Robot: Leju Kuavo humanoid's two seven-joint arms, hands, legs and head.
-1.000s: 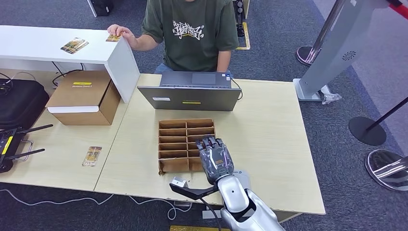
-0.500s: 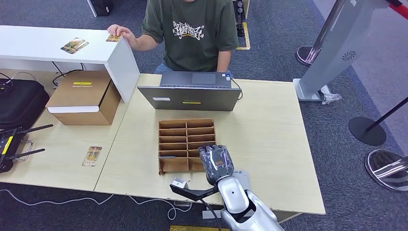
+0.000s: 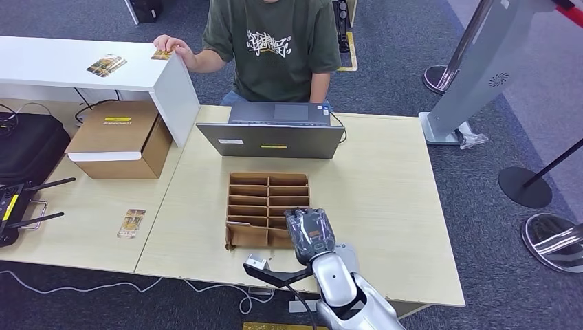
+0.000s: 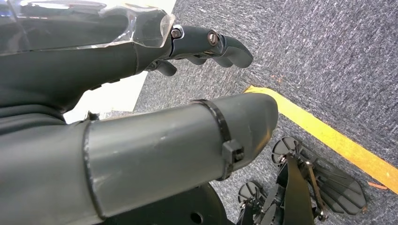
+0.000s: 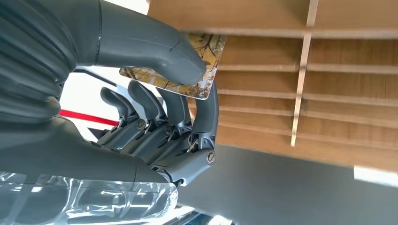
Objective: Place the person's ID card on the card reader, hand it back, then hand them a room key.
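Note:
My right hand (image 3: pixel 311 234) hovers over the near right corner of the cardboard divider box (image 3: pixel 267 199). In the right wrist view this hand (image 5: pixel 141 117) pinches a patterned room key card (image 5: pixel 213 51) between thumb and a finger, just in front of the box's slots (image 5: pixel 305 70). My left hand (image 4: pixel 94 61) hangs over the carpet with its fingers apart and nothing in it. The person (image 3: pixel 275 48) sits behind the desk with one hand (image 3: pixel 172 45) by a card (image 3: pixel 162 54) on the white counter. Another card (image 3: pixel 130 223) lies on the desk at the left.
A grey laptop (image 3: pixel 275 134) stands open behind the divider box. More cards (image 3: pixel 106 64) lie on the white counter (image 3: pixel 62 62). A brown carton (image 3: pixel 120 141) and a black controller (image 3: pixel 14 206) sit at the left. Bare desk (image 3: pixel 385 199) lies to the right.
My right hand has stayed over the near right corner of the box, with its fingers curled in more.

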